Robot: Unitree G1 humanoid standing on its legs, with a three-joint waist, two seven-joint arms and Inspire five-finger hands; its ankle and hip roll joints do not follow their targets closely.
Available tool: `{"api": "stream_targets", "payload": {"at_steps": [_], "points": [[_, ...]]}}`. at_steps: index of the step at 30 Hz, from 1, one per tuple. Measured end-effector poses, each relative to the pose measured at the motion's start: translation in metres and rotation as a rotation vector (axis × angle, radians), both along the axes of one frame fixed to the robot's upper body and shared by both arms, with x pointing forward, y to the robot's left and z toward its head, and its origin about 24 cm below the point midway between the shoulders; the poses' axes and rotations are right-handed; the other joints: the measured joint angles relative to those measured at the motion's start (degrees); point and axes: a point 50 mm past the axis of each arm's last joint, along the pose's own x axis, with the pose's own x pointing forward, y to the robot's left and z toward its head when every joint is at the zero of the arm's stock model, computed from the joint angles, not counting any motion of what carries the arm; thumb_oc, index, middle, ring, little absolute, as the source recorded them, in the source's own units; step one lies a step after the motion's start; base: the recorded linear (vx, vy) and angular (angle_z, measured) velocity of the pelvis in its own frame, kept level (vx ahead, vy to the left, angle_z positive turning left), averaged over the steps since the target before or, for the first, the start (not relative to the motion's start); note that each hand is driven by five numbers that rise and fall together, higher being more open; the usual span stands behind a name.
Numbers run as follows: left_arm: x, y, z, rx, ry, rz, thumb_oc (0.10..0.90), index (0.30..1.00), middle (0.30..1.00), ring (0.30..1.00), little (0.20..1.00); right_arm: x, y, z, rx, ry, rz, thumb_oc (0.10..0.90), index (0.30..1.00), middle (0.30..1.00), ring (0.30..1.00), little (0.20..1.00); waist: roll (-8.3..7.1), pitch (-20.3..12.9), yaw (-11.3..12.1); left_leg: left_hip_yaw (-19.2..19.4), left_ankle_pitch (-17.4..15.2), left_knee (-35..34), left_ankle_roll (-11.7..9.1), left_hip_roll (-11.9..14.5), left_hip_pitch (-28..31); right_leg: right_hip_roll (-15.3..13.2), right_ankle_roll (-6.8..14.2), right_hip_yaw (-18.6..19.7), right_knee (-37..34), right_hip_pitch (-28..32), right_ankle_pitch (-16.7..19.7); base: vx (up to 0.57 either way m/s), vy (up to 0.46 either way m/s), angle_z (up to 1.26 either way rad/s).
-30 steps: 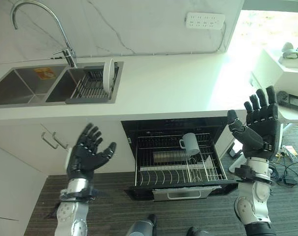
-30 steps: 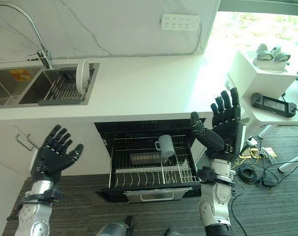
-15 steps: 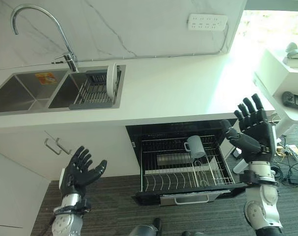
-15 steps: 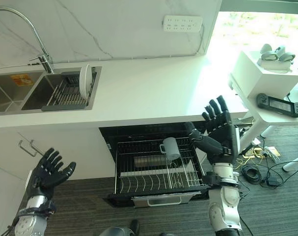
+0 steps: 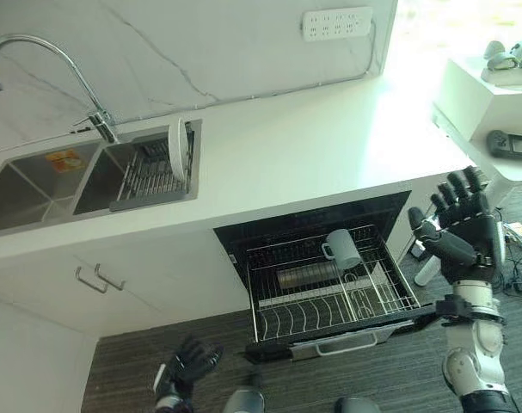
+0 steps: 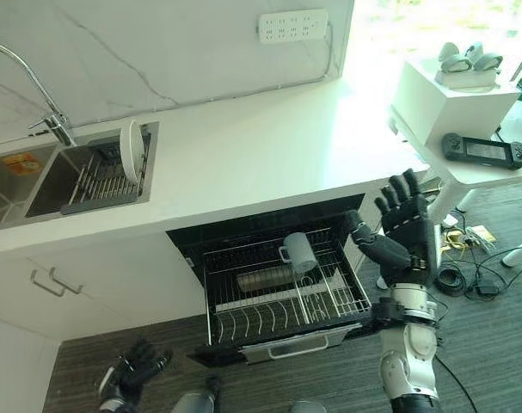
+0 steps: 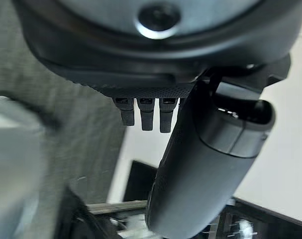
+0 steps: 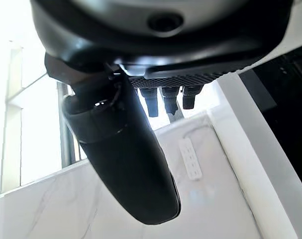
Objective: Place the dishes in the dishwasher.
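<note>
Dropping low toward the floor, the left hand (image 5: 186,368) now sits far below the counter with fingers relaxed and empty, while the plate (image 5: 177,153) stays upright in the sink rack (image 5: 149,176). The dishwasher rack (image 5: 329,288) holds a mug (image 5: 342,248). The right hand (image 5: 463,231), splayed and empty, has sunk slightly. No dish is grasped yet. The sink's orange sticker (image 5: 64,158) is unreadable.

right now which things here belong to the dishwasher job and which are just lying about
Job:
- white plate, upright in the sink rack
- open dishwasher rack
- mug already in it

Lying about:
- faucet
- wall socket strip
- black controller on the side table
</note>
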Motion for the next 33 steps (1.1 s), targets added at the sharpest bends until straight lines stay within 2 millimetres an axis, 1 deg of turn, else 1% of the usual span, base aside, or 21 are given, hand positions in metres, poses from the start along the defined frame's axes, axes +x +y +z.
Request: {"api": "stream_targets", "payload": {"at_steps": [2, 4, 5, 6, 7, 8, 10, 11, 12, 13, 14, 16, 18, 20, 21, 22, 24, 25, 28, 31, 33], "points": [[0.014, 0.003, 0.0, 0.029, 0.04, -0.115, 0.8, 0.9, 0.9, 0.9, 0.9, 0.001, 0.016, 0.005, 0.046, -0.061, 0.012, 0.8, 0.9, 0.9, 0.9, 0.9, -1.52, -0.08, 0.29, 2.27, -3.9, 7.59, 5.62, -5.03, -4.38, -4.64, -1.4, -0.11, -5.05, 1.07, 7.18, -0.17, 0.395, -0.1], [-0.009, -0.006, -0.015, -0.002, 0.198, -0.221, 0.8, 0.9, 0.9, 0.9, 0.9, 0.014, 0.05, 0.007, 0.101, -0.078, 0.135, 0.8, 0.9, 0.9, 0.9, 0.9, -2.07, -0.01, 0.09, 9.35, -6.15, 10.1, 10.78, -5.45, -4.89, -6.16, -2.75, -4.05, -13.49, -0.55, 22.96, -0.23, 0.317, -1.78], [-0.023, -0.001, -0.019, -0.065, 0.235, -0.109, 0.8, 0.9, 0.9, 0.9, 0.9, 0.017, 0.06, 0.005, 0.113, -0.074, 0.174, 0.8, 0.9, 0.9, 0.9, 0.9, -2.71, -0.02, 0.68, 12.26, -5.47, 9.37, 12.88, -3.97, -5.97, -4.78, 1.91, -11.95, -9.03, -1.91, 19.24, -0.1, 0.177, -2.22], [-0.025, 0.0, -0.019, -0.078, 0.235, -0.103, 0.8, 0.9, 0.9, 0.9, 0.9, 0.018, 0.06, 0.005, 0.114, -0.066, 0.179, 0.8, 0.9, 0.9, 0.9, 0.9, -3.14, -0.23, 0.97, 13.26, -5.05, 7.95, 12.97, -3.76, -5.99, -4.06, 2.55, -15.18, -4.04, -2.72, 15.41, -0.02, 0.108, -1.66], [-0.028, -0.005, -0.022, -0.143, 0.252, -0.087, 0.8, 0.9, 0.9, 0.9, 0.9, 0.02, 0.059, 0.007, 0.101, -0.059, 0.181, 0.8, 0.9, 0.9, 0.9, 0.9, -2.97, -0.44, 1.22, 12.54, -1.62, 4.46, 10.25, -4.02, -5.43, 2.59, 2.96, -12.73, 2.68, -3.47, 7.69, 0.01, 0.061, -0.92], [-0.03, -0.005, -0.023, -0.178, 0.274, -0.07, 0.8, 0.9, 0.9, 0.9, 0.9, 0.02, 0.057, 0.007, 0.089, -0.049, 0.18, 0.8, 0.9, 0.9, 0.9, 0.9, -2.57, -0.55, 1.31, 11.32, 1.23, 0.32, 8.56, -4.27, -4.49, 9.03, -0.47, -10.52, 4.83, -2.92, 3.42, 0.02, 0.016, -0.6], [-0.031, -0.001, -0.023, -0.225, 0.303, -0.058, 0.8, 0.9, 0.9, 0.9, 0.9, 0.021, 0.051, 0.012, 0.059, -0.051, 0.175, 0.8, 0.9, 0.9, 0.9, 0.9, -4.81, -1.12, 0.74, 12.47, -1.11, -4.25, -2.7, -6.54, -3.85, 15.26, -7.46, -11.27, 2.09, -0.53, 0.11, 0.06, -0.027, -0.17], [-0.028, 0.007, -0.02, -0.255, 0.285, -0.023, 0.8, 0.9, 0.9, 0.9, 0.9, 0.024, 0.052, 0.02, 0.042, -0.077, 0.185, 0.8, 0.9, 0.9, 0.9, 0.9, -7.82, -1.04, 0.36, 13.67, -6.09, 7.02, 4.34, -8.65, -8.4, 12.94, -11.07, -11.04, -2.53, 1.61, -0.45, 0.06, -0.05, -0.36], [-0.02, 0.004, -0.019, -0.314, 0.246, 0.003, 0.8, 0.9, 0.9, 0.9, 0.9, 0.03, 0.047, 0.036, -0.003, -0.119, 0.186, 0.8, 0.9, 0.9, 0.9, 0.9, -4.7, 0.61, 0.55, 10.8, -10.92, 22.67, 6.59, -4.68, -11.72, 12.96, -13.11, -11.83, -2.98, 1.71, -2.36, 0.07, -0.064, -0.44], [-0.022, -0.002, -0.02, -0.322, 0.271, -0.035, 0.8, 0.9, 0.9, 0.9, 0.9, 0.029, 0.043, 0.037, -0.015, -0.106, 0.178, 0.8, 0.9, 0.9, 0.9, 0.9, -2.93, -0.35, 0.81, 7.92, -12.71, 21.02, 3.78, -1.58, -9.31, 12.31, -10.31, -12.94, -1.28, 0.86, -2.64, 0.06, -0.053, -0.17], [-0.03, 0.001, -0.021, -0.305, 0.325, -0.08, 0.8, 0.9, 0.9, 0.9, 0.9, 0.025, 0.033, 0.038, -0.025, -0.097, 0.151, 0.8, 0.9, 0.9, 0.9, 0.9, -0.76, -1.09, -0.73, 6.45, -10.62, 14.05, 4.13, -2.76, -6.8, 10.68, -7.5, -10.67, 3.96, -1.44, -4.54, 0.11, -0.061, 0.14], [-0.043, 0.006, -0.022, -0.311, 0.346, -0.076, 0.8, 0.9, 0.9, 0.9, 0.9, 0.025, 0.032, 0.036, -0.005, -0.09, 0.147, 0.8, 0.9, 0.9, 0.9, 0.9, -2.88, -1.64, -0.6, 8.84, -9.93, 7.79, 2.97, -5.54, -4.9, 10.12, -8.13, -8.61, 3.35, -2.49, -5.47, 0.11, -0.034, 0.33], [-0.046, 0.005, -0.022, -0.348, 0.332, -0.041, 0.8, 0.9, 0.9, 0.9, 0.9, 0.024, 0.026, 0.036, -0.012, -0.089, 0.132, 0.8, 0.9, 0.9, 0.9, 0.9, -4.52, -1.24, -0.92, 12.57, -10.17, 7.9, 6.06, -7.23, -3.92, 6.65, -10.57, -7.03, 0.83, -3.7, -2.59, 0.08, -0.028, 0.4], [-0.052, -0.003, -0.024, -0.368, 0.322, -0.031, 0.8, 0.9, 0.9, 0.9, 0.9, 0.024, 0.027, 0.03, -0.013, -0.063, 0.139, 0.8, 0.9, 0.9, 0.9, 0.9, -2.52, -2.04, 1.06, 12.49, -7.8, 3.82, 5.59, -5.65, 1.5, 5.53, -7.1, -6.46, 6.07, -5.46, -3.39, 0.08, 0.048, 0.07], [-0.058, 0.0, -0.024, -0.375, 0.327, -0.008, 0.8, 0.9, 0.9, 0.9, 0.9, 0.024, 0.031, 0.023, -0.004, -0.042, 0.16, 0.8, 0.9, 0.9, 0.9, 0.9, -3.71, -1.44, 1.29, 13.83, -6.66, 3.2, 4.44, -6.9, 2.3, 5.21, -6.49, -5.54, 9.3, -5.5, -5.67, 0.11, 0.121, 0.02], [-0.061, 0.004, -0.023, -0.378, 0.309, 0.019, 0.8, 0.9, 0.9, 0.9, 0.9, 0.027, 0.038, 0.014, 0.028, -0.024, 0.179, 0.8, 0.9, 0.9, 0.9, 0.9, -4.98, -0.69, 2.57, 15.12, -6.54, 4.91, 3.94, -7.39, 2.53, 5.96, -8.69, -5.78, 9.9, -5.03, -6.69, 0.11, 0.174, 0.2], [-0.054, -0.003, -0.023, -0.402, 0.287, 0.03, 0.8, 0.9, 0.9, 0.9, 0.9, 0.028, 0.042, 0.004, 0.049, 0.034, 0.205, 0.8, 0.9, 0.9, 0.9, 0.9, -3.9, 0.29, 3.99, 12.58, -7.52, 9.53, 5.09, -6.94, -0.16, 6.71, -11.07, -4.63, 8.48, -4.01, -6.43, 0.17, 0.303, 0.02], [-0.047, -0.006, -0.023, -0.413, 0.266, 0.034, 0.8, 0.9, 0.9, 0.9, 0.9, 0.03, 0.046, 0.003, 0.053, 0.043, 0.22, 0.8, 0.9, 0.9, 0.9, 0.9, -3.14, 1.0, 4.89, 9.21, -7.96, 14.7, 3.53, -6.42, -3.69, 6.98, -11.24, -4.81, 7.09, -4.09, -5.66, 0.21, 0.356, -0.02], [-0.032, -0.001, -0.019, -0.382, 0.221, 0.03, 0.8, 0.9, 0.9, 0.9, 0.9, 0.038, 0.057, 0.004, 0.047, 0.074, 0.276, 0.8, 0.9, 0.9, 0.9, 0.9, -1.95, 2.18, 5.53, 1.22, -7.22, 10.81, 1.61, -1.91, -9.09, 7.72, -11.45, -2.19, 3.94, -3.99, -4.93, 0.16, 0.319, -0.07], [-0.031, -0.006, -0.022, -0.369, 0.244, 0.035, 0.8, 0.9, 0.9, 0.9, 0.9, 0.038, 0.06, 0.012, -0.013, 0.084, 0.317, 0.8, 0.9, 0.9, 0.9, 0.9, 0.71, 2.18, 4.95, 0.39, -5.18, 3.15, 0.26, 2.09, -7.14, 6.75, -9.14, 1.29, 3.44, -1.83, -5.13, 0.1, 0.312, -0.08], [-0.034, -0.01, -0.024, -0.359, 0.266, 0.043, 0.8, 0.9, 0.9, 0.9, 0.9, 0.036, 0.06, 0.022, -0.051, 0.054, 0.324, 0.8, 0.9, 0.9, 0.9, 0.9, 1.83, 1.76, 5.14, 3.02, -3.29, 2.71, 0.18, 1.28, -5.22, 3.84, -6.08, 1.7, 2.92, -1.22, -4.88, 0.1, 0.32, -0.41]]}}
